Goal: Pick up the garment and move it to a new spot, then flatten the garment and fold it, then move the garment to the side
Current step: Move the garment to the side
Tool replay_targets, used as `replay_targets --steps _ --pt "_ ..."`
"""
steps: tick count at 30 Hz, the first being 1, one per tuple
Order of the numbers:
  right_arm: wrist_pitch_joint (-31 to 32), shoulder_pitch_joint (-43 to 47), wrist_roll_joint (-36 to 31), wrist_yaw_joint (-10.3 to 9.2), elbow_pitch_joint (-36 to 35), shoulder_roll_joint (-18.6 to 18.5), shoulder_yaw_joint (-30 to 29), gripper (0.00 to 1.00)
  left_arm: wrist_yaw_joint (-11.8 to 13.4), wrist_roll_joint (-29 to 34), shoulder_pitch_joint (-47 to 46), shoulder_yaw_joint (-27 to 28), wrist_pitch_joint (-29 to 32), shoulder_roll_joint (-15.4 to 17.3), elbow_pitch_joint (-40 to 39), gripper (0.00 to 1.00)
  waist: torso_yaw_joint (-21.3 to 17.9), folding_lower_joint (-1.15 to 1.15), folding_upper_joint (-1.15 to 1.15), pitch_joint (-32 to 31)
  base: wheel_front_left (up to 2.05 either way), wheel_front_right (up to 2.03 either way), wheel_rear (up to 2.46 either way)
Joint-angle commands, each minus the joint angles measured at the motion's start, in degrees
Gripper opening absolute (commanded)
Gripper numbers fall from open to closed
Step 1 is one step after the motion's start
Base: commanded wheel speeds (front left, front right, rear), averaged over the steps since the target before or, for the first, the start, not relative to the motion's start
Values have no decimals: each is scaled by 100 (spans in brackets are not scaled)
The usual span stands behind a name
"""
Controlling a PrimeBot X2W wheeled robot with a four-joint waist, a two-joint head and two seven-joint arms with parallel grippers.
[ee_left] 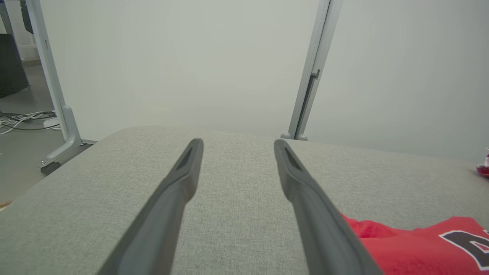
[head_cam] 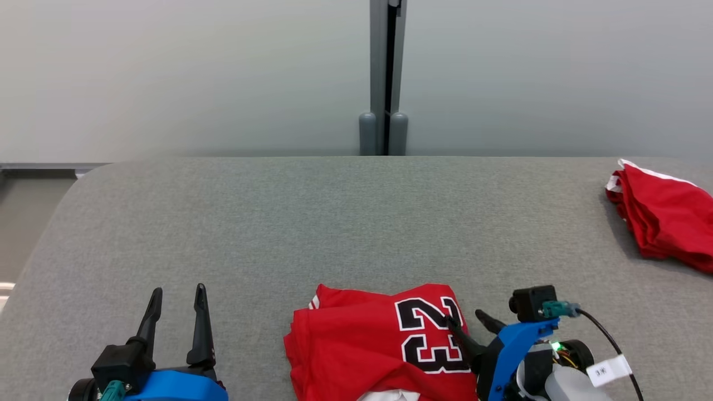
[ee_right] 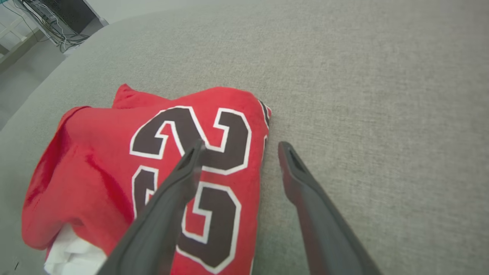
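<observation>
In the head view the left gripper sits at the table's near edge towards the left corner, fingers apart, well apart from the garment. That red garment, folded, with number 23 on top, lies at the middle of the near edge. The right gripper is at its right side, fingers spread. A second red garment lies by the right edge.

In the left wrist view the parted fingers hold nothing above bare table; the garment lies beside the right-hand one.

In the right wrist view one finger crosses the number, the other is over bare table just beside the garment's edge. I cannot tell whether they touch it.
</observation>
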Motion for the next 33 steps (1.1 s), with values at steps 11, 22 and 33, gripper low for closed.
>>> replay_targets --steps 11,22,33 --pt "1472 -423 875 1 709 -126 578 100 -11 -16 -104 -37 -26 1 69 100 256 0 0 107 0 0 0" --pt "816 -823 1194 1 554 -400 820 0 -11 -75 -142 -117 -26 -6 25 100 70 0 0 72 0 0 0" --pt "716 -1496 1480 1 257 -818 1181 0 -11 -315 -332 -779 -26 -15 -151 100 -827 0 0 218 0 0 0"
